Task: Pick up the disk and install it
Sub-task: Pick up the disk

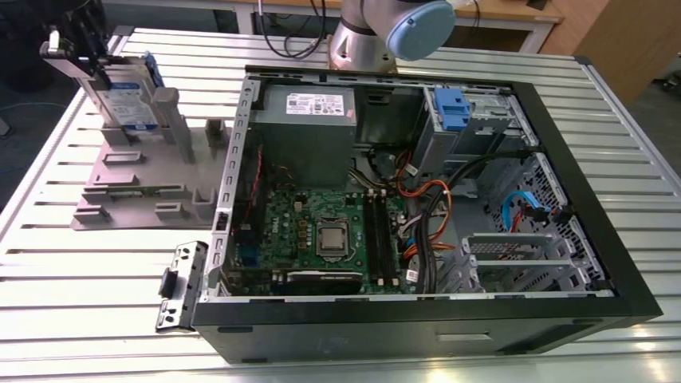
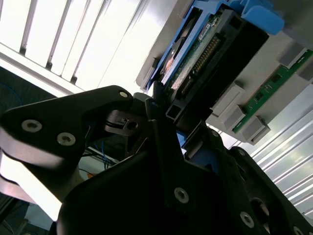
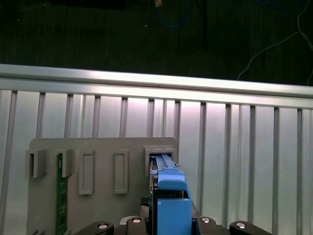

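Note:
The disk (image 1: pixel 132 94), silver with a white-and-blue label and a blue bracket, stands upright in a slot at the back of the grey plastic stand (image 1: pixel 127 179), at the exterior view's left. My black gripper (image 1: pixel 88 57) sits at the disk's upper end. In the first wrist view the blue bracket of the disk (image 3: pixel 171 203) lies between the two fingers, which press against its sides, and the gripper (image 3: pixel 171 215) is shut on it. In the second wrist view the gripper (image 2: pixel 168 115) meets the disk (image 2: pixel 208 46) at its connector end.
An open black computer case (image 1: pixel 580 207) fills the middle of the slatted metal table (image 1: pixel 64 319), with a blue drive bay (image 1: pixel 452 108) at its far side. A green memory stick (image 3: pixel 61 191) stands in the stand. A loose metal bracket (image 1: pixel 181 283) lies by the case.

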